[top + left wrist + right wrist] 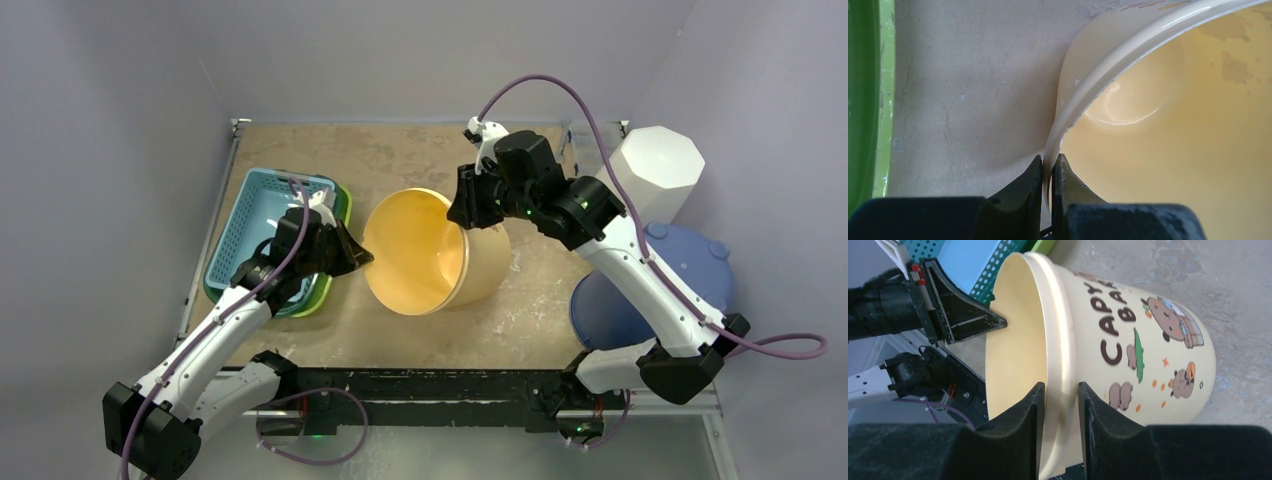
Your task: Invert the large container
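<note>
Tipping step: large container (430, 255) lies tilted, with left jaws clamped on its rim and right jaws open around it. Next, close right jaws on the rim and open left jaws.

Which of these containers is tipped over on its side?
The cream cartoon-printed bucket in the middle, its mouth facing sideways; the blue basket and the white bin stand level.
</note>
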{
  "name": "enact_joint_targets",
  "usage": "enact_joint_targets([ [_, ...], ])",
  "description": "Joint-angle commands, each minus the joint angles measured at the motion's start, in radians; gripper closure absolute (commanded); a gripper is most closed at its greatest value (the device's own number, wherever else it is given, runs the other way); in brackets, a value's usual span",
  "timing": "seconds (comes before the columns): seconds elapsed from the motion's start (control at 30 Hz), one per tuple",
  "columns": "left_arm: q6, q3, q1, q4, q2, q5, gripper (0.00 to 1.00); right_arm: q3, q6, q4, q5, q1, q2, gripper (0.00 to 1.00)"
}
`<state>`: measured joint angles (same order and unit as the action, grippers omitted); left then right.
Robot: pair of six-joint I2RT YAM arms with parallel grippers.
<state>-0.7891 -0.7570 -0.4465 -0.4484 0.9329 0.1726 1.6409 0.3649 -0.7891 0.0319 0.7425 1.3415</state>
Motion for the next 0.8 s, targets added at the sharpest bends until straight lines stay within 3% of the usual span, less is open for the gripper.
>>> enact_joint_targets([
  [0.0,-0.018,-0.004,0.003,0.062,-0.009,-0.036,1.0,-0.009,-0.01,-0.091,0.046,0.008,-0.026,0.65],
  [0.17,-0.016,-0.004,0.003,0.061,-0.009,-0.036,1.0,-0.012,0.004,-0.087,0.058,0.008,-0.042,0.62],
  [0.5,-0.013,-0.008,0.003,0.071,-0.005,-0.014,1.0,-0.018,0.024,-0.039,0.063,0.024,-0.026,0.98],
  [0.77,-0.019,-0.017,0.003,0.049,-0.005,-0.028,0.46,0.112,0.037,-0.158,-0.305,0.098,0.061,1.0],
])
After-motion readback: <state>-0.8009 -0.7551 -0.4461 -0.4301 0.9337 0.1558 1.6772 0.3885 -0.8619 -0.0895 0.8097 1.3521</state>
